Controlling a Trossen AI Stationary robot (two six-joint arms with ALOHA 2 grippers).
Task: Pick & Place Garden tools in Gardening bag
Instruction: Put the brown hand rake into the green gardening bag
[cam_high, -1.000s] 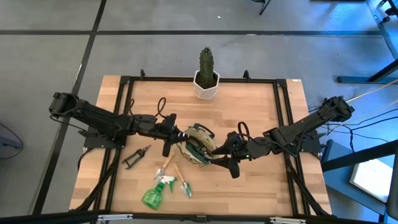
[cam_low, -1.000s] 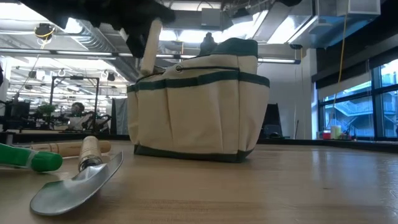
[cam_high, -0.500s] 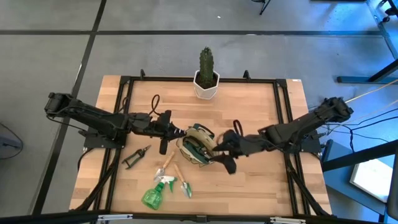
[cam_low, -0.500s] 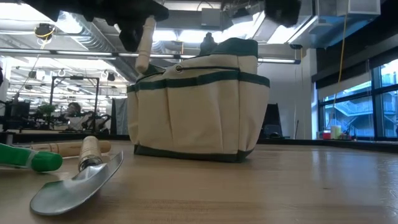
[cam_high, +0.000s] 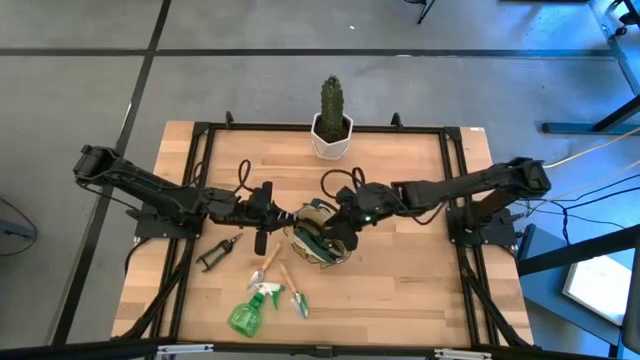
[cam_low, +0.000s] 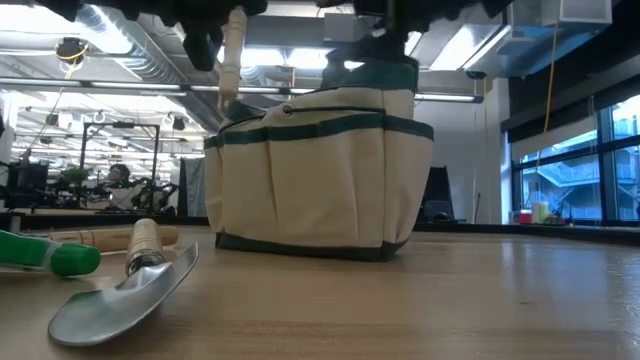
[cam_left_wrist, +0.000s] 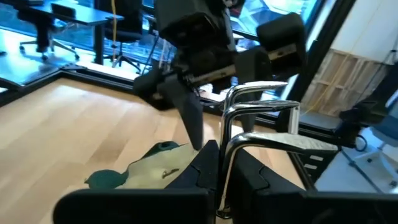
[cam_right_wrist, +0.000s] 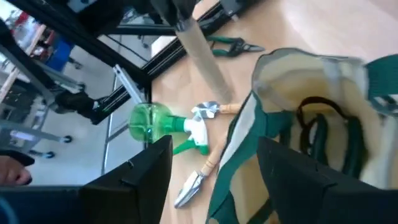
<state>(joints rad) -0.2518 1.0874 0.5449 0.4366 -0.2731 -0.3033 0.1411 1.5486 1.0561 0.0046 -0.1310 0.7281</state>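
Bag: the gardening bag stands upright mid-worktop, mouth up, ready to take tools from above.
Held tool: a wooden-handled fork hangs at the bag's left rim, steel prongs forward, probably lined up for dropping in.
Left gripper: the left gripper, clamped together on the fork's metal end, sits just beside the bag.
Right gripper: the right gripper hovers over the bag's mouth, fingers apart, holding nothing; likely steadying or spreading the opening.
Waiting tools: spray bottle, two wooden-handled tools and shears lie on the worktop near the bag.
Bystander: cactus at the far edge, well apart.
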